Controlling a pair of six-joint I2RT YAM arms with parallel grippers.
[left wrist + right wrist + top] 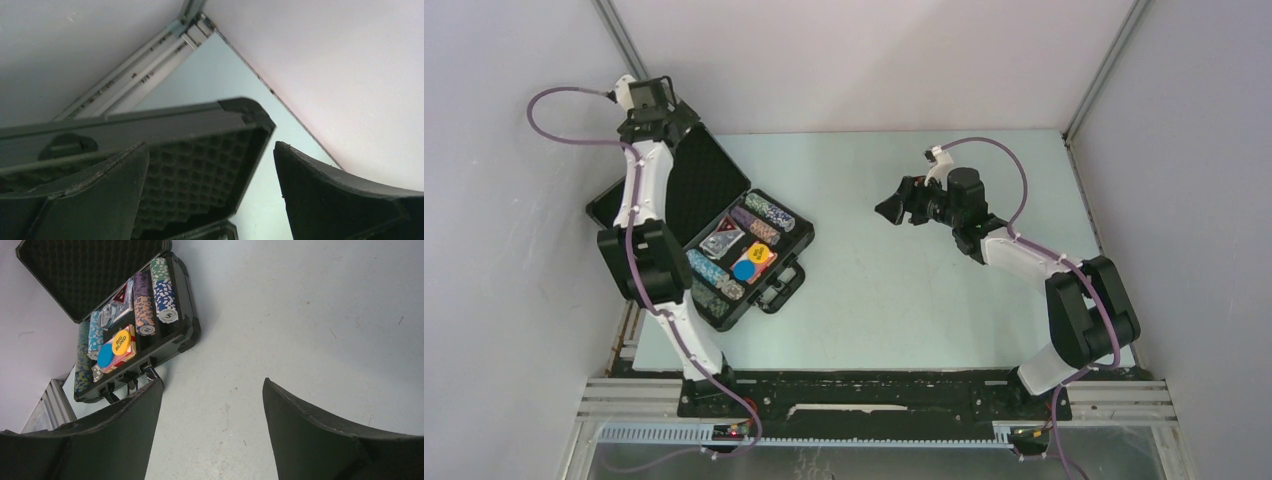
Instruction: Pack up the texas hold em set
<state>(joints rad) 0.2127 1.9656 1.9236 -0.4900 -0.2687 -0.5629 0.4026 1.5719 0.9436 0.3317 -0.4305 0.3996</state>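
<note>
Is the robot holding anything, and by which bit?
No, nothing. Both hands are open: the left hand near the case lid, the right hand above the table.

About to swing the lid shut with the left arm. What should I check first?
1. Lid raised, foam facing up and out: ok.
2. Left tool open at the lid's top edge: ok; contact with it: cannot tell.
3. Right tool open, empty, well away from the case: ok.
4. Chips, yellow disc and blue disc sit inside the case: ok.
5. Anything standing higher than the case's rim: cannot tell.
</note>
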